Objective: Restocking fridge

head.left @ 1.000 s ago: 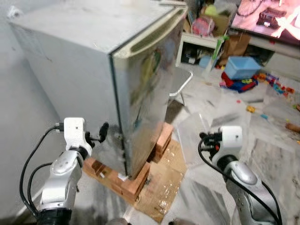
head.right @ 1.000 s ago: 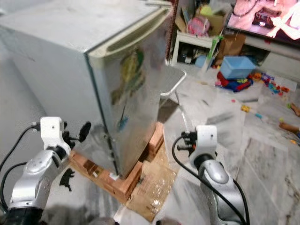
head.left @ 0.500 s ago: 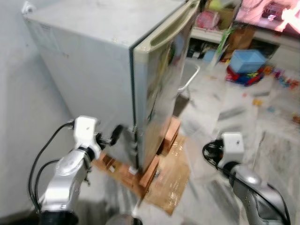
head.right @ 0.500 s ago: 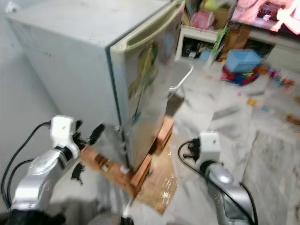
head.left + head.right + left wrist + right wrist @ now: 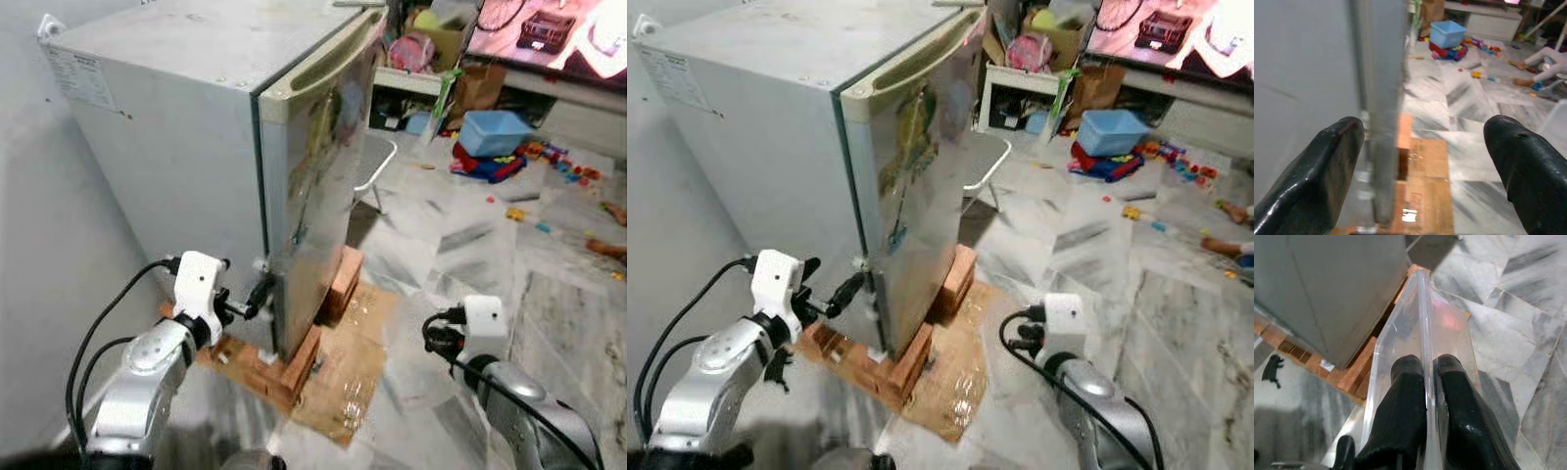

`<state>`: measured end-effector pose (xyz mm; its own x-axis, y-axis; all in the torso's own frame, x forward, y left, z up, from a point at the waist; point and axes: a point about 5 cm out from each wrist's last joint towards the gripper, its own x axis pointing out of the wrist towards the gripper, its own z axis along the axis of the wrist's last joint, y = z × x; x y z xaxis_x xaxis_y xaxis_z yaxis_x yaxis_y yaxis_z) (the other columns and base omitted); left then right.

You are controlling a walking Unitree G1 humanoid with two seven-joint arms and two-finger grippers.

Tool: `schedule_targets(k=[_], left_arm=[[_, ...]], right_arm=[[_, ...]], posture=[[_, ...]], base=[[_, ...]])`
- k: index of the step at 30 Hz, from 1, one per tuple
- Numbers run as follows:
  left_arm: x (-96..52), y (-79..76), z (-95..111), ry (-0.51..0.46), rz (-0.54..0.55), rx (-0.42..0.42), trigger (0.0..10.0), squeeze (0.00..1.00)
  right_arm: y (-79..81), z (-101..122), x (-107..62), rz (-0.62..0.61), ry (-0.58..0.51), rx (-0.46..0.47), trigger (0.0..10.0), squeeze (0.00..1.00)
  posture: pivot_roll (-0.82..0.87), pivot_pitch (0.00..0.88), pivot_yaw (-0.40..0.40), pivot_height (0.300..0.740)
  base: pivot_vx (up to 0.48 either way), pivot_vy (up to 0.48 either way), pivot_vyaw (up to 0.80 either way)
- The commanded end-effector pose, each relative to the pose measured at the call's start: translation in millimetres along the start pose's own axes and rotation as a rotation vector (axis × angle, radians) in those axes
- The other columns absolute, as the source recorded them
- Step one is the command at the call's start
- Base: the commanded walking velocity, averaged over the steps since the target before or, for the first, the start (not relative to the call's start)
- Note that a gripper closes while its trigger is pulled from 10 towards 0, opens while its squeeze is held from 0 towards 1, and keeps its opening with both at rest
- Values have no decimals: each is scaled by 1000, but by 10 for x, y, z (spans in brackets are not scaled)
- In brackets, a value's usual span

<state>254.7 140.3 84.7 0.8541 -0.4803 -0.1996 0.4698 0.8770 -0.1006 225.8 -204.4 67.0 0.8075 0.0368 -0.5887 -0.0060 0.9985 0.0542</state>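
2 grippers are at work near the closed fridge point(image 5: 225, 147), which stands on bricks point(image 5: 294, 362) over cardboard point(image 5: 353, 367). On the left, the left gripper point(image 5: 1425, 161) has its fingers spread wide, straddling the door's near lower edge; pulling there could rock the fridge on its bricks or let the fingers slip. On the right, the right gripper point(image 5: 1425, 396) pinches the rim of a clear plastic container point(image 5: 1425, 333), which could twist free.

The closed grey metal fridge door's point(image 5: 313, 186) edge stands between the left claw's point(image 5: 1420, 161) spread fingers; bare marble floor point(image 5: 1469, 147) lies beyond.
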Motion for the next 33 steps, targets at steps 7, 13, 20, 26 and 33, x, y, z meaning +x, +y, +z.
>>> schedule_targets(k=[7,13,20,26,33], left_arm=[[5,37,60,-9,23,69,10000,0],[98,49,87,-10,24,72,10000,0],[366,71,180,-18,40,91,10000,0],[504,205,188,-4,128,78,10000,0],[735,433,320,-31,279,-7,10000,0]], right_arm=[[1,7,1,-9,11,11,10000,0],[-4,22,-6,-12,8,10,10000,0],[17,66,0,-13,-12,14,10000,0],[3,76,-10,-31,-25,31,10000,0],[-6,138,-61,-46,-52,43,10000,0]], posture=[[35,0,-17,740],[32,0,-20,740],[15,0,-6,740],[7,0,3,740],[-36,0,20,740]], base=[[0,0,0],[0,0,0],[0,0,0],[0,0,0],[0,0,0]])
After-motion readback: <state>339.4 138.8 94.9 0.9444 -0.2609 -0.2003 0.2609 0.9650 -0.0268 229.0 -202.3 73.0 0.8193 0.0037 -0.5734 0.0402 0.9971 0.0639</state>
